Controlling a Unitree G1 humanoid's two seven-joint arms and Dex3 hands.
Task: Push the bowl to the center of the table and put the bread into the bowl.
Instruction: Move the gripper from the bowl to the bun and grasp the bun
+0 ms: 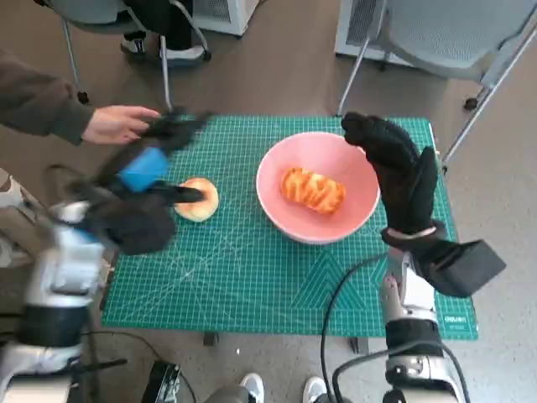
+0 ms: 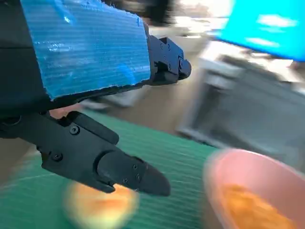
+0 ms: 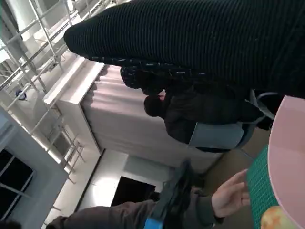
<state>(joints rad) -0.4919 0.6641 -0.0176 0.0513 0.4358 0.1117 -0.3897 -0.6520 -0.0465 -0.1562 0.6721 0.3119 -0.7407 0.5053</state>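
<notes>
A pink bowl [image 1: 320, 232] stands right of the middle of the green mat [image 1: 252, 277]; in it lies a striped golden bread [image 1: 312, 190]. On the mat to its left lies a round pale roll [image 1: 200, 204]. My left hand [image 1: 151, 172], blurred, hovers over the roll's left side with its fingers spread and nothing in them. In the left wrist view one black finger [image 2: 128, 172] crosses just above the roll [image 2: 100, 205], with the bowl [image 2: 228, 164] beyond. My gloved right hand [image 1: 396, 168] stands upright at the bowl's right rim, holding nothing.
A person's hand [image 1: 117, 123] reaches in over the mat's far left corner, close to my left hand. Chairs [image 1: 453, 34] stand behind the table. The mat's right edge lies just past my right hand. The right wrist view shows the person's hand [image 3: 233, 193] and the bowl [image 3: 288, 157].
</notes>
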